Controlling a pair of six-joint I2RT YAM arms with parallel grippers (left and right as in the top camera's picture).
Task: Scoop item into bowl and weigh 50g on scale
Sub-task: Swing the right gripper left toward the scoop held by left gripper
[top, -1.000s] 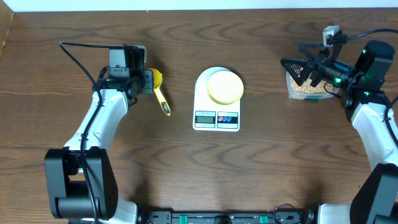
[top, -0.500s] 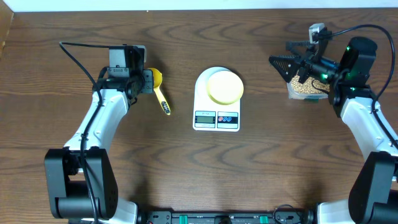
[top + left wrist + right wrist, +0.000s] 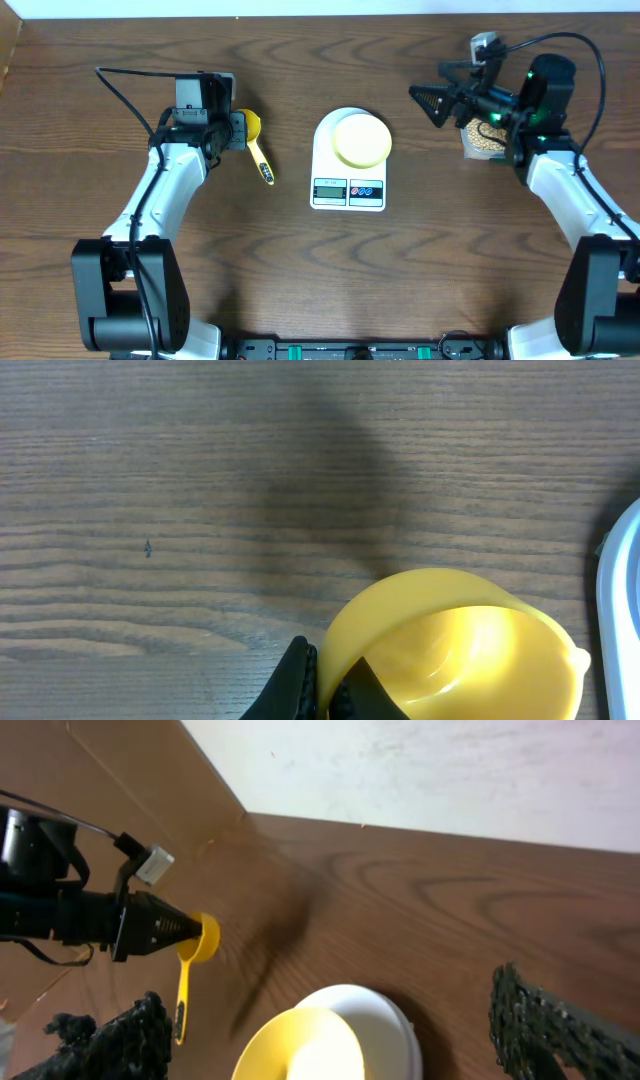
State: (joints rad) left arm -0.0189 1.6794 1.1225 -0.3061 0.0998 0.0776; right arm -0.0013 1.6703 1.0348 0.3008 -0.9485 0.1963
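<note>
Nearest the robot's side of the table (image 3: 300, 270) is the front panel of the white scale (image 3: 348, 193); its display is too small to read. The pale-yellow bowl (image 3: 361, 139) sits on the round platform just behind that and looks empty, so no weighing has begun.

To the left is the yellow scoop (image 3: 262, 160), its handle pointing back toward the robot and its cup at the far end. The left gripper (image 3: 238, 130) is clenched on that cup: in the wrist view its black fingertips (image 3: 300, 680) pinch the cup's rim. The scoop is lifted off the wood.

Farther back on the right, the beans (image 3: 487, 141) fill a clear container (image 3: 466, 150), well apart from the bowl. The right gripper (image 3: 428, 103) hangs between container and scale, jaws spread wide, grasping nothing.

The beans are probably hard, smooth and light, so they should roll and bounce and cannot be pinched; they need the scoop, kept level and tipped slowly. The scoop looks stiff and light, and the handle seems a better hold than the rim. The bowl may slide if nudged
</note>
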